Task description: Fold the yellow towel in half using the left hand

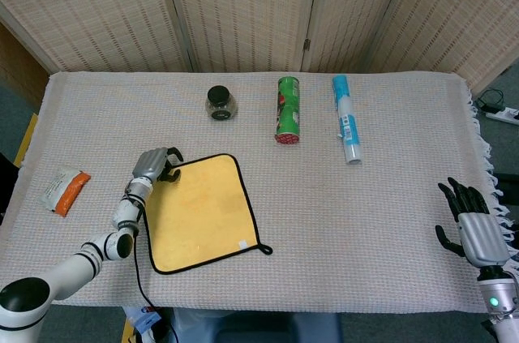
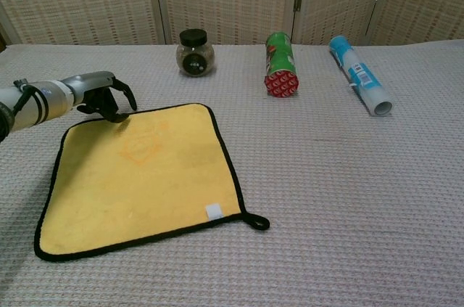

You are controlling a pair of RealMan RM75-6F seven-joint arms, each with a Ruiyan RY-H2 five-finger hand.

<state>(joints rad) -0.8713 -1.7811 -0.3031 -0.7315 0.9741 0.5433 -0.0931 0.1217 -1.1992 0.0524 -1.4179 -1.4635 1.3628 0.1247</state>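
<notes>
Orange packet (image 1: 66, 190): near the worktop's (image 1: 389, 197) left edge. My left hand (image 1: 151, 165): fingers curled down at the far left corner of the yellow towel (image 1: 201, 212); whether they pinch the edge I cannot tell. Towel: flat, unfolded, front left. Jar (image 1: 220, 103), green can (image 1: 288, 109), blue tube (image 1: 346, 129): far row. My right hand (image 1: 473, 225): fingers spread, holding nothing, at the right edge.
</notes>
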